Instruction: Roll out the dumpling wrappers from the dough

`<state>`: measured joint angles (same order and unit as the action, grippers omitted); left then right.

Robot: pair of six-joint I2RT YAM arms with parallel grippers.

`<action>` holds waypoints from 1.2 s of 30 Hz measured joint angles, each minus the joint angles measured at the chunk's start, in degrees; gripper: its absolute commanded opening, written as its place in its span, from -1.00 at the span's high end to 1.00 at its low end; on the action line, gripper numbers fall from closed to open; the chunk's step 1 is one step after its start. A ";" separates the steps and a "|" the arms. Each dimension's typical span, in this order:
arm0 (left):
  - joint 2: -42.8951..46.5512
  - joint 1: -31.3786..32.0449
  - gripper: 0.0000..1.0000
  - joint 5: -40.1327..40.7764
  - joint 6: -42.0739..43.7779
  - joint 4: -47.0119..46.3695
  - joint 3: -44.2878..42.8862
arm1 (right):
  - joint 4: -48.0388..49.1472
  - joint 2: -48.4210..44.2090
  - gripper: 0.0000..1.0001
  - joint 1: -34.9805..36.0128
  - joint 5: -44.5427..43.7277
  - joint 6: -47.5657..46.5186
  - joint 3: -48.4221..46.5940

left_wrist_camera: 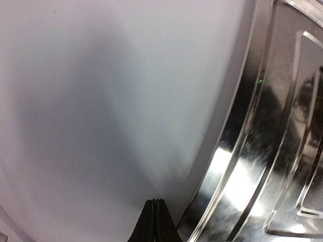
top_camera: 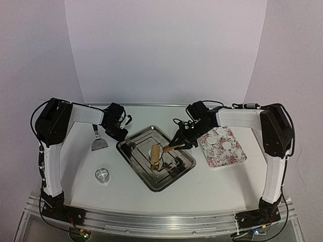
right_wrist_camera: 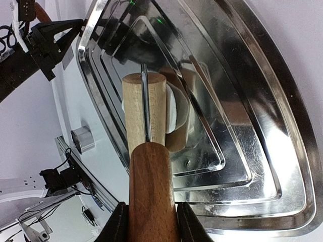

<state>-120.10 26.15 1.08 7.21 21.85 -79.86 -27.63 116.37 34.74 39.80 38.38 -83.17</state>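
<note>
A steel tray [top_camera: 132,156] sits mid-table. On it lies a lump of white dough [right_wrist_camera: 177,112] under the pale wooden roller [right_wrist_camera: 144,108] of a rolling pin. My right gripper [right_wrist_camera: 151,224] is shut on the pin's dark wooden handle [right_wrist_camera: 151,186], seen from above at the tray's right side [top_camera: 177,143]. Round white dumpling wrappers [top_camera: 227,145] lie on a floral plate [top_camera: 214,157] to the right. My left gripper [left_wrist_camera: 155,222] is shut on nothing, just off the tray's left rim [left_wrist_camera: 247,151], near the far-left corner [top_camera: 118,132].
A metal scraper [top_camera: 98,143] lies on the table left of the tray. A metal round ring cutter [top_camera: 102,175] stands near the front left, also visible in the right wrist view [right_wrist_camera: 82,139]. A white backdrop closes off the far side.
</note>
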 measured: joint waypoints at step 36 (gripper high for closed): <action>4.17 -0.42 -0.08 -9.34 -15.48 11.36 -9.02 | -26.40 3.70 1.00 2.98 -10.89 -5.22 -22.59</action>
<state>-115.94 25.74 -8.26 -8.27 33.21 -88.88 -54.04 120.07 37.72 28.91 33.17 -105.76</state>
